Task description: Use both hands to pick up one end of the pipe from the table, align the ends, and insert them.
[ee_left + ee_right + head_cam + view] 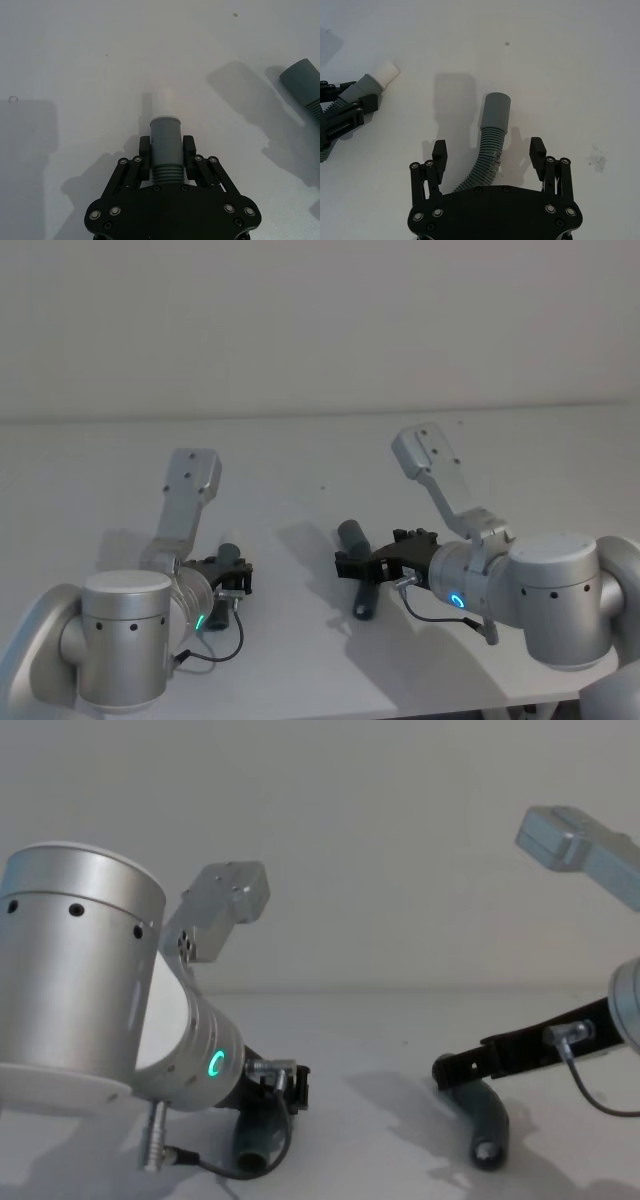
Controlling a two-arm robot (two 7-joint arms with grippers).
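L gripper (166, 146), lower left in head view, clamps spigot hose (165, 132). R gripper (488, 146), centre, jaws wide (nothing held) astride other hose (486, 157) on table (580, 60): I'd close just behind cuff (497, 112), hose centred.

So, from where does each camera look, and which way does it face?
Head view: high, facing down at the table; left pincer and right pincer show.
Chest view: low, facing across the table; left arm large, right pincer at right.
Left wrist view: behind the left pincer, shut on the spigot hose piece.
Right wrist view: behind the right pincer, open around the plain hose piece.
Shared: both wrist views show both hose pieces.
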